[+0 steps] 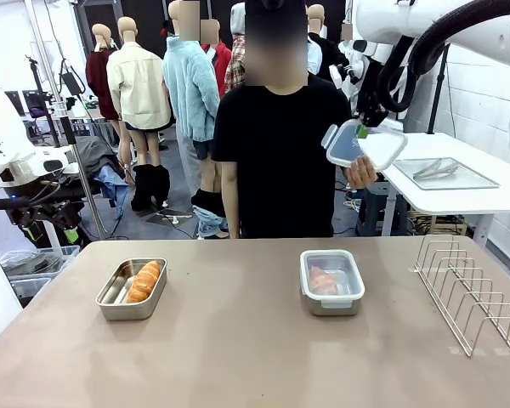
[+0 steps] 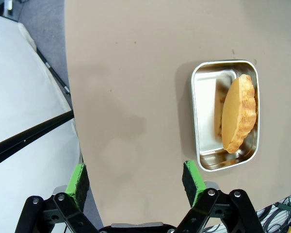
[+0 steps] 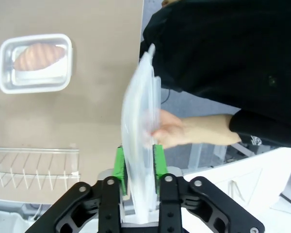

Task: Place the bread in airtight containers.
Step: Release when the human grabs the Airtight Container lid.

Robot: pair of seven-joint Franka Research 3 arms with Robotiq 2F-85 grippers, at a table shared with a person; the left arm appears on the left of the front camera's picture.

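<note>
A golden croissant lies in the uncovered steel tin at the table's left; this tin and its croissant sit ahead and to the right of my open, empty left gripper. The second tin at centre right holds another croissant under a clear lid. High over the far edge, a loose clear lid stands between the pads of my right gripper, whose jaws are a little apart. The person's hand grips that lid too.
A wire rack stands on the table's right side. Behind it a white side table carries a flat metal tray. The person in black stands at the far edge, between the two tins.
</note>
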